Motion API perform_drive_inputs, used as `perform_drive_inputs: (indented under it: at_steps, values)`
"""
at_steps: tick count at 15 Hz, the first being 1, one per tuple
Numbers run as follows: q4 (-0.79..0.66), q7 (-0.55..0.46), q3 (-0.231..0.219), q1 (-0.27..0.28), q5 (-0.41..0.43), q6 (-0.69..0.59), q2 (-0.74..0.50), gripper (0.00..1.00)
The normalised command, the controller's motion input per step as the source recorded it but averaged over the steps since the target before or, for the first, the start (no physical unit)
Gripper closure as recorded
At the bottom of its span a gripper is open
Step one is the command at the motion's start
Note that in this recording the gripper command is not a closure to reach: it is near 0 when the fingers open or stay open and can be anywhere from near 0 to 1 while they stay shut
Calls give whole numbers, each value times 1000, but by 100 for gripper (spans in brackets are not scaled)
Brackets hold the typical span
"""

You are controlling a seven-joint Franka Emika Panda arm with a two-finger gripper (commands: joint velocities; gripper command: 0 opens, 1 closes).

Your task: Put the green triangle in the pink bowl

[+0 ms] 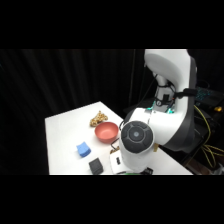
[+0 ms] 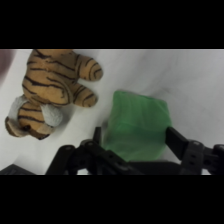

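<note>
In the wrist view the green triangle (image 2: 139,117) fills the gap between my gripper's (image 2: 135,134) two black fingers, whose tips are still apart at its left and right sides. The gripper is still open, just above the white table. The pink bowl (image 1: 106,131) shows whole only in the side view, at the middle of the table, up and left of the arm's wrist (image 1: 136,140). In that view the wrist housing hides the gripper and the triangle, low near the table's front edge.
A striped tiger plush (image 2: 52,90) lies close to the triangle's left; in the side view a spotted plush (image 1: 99,119) sits just behind the bowl. A blue block (image 1: 83,149) and a black cube (image 1: 96,166) lie at the front left. The table's edge (image 1: 48,145) runs down the left.
</note>
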Motion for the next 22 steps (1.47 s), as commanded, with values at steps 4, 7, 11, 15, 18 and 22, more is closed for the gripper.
perform_drive_inputs:
  at_steps: [4, 7, 11, 15, 18, 22]
  values:
    - [-35, -180, 49, -60, 81, -59, -23, 100]
    - [-51, -141, 25, -45, 50, -56, -54, 100]
    - [-91, -128, 6, -62, 44, -80, -168, 100]
    - [-208, -86, -29, -82, 22, -78, -374, 100]
    - [-242, -31, -51, -76, -15, -49, -432, 100]
    - [-240, 34, -44, -56, -49, 4, -404, 94]
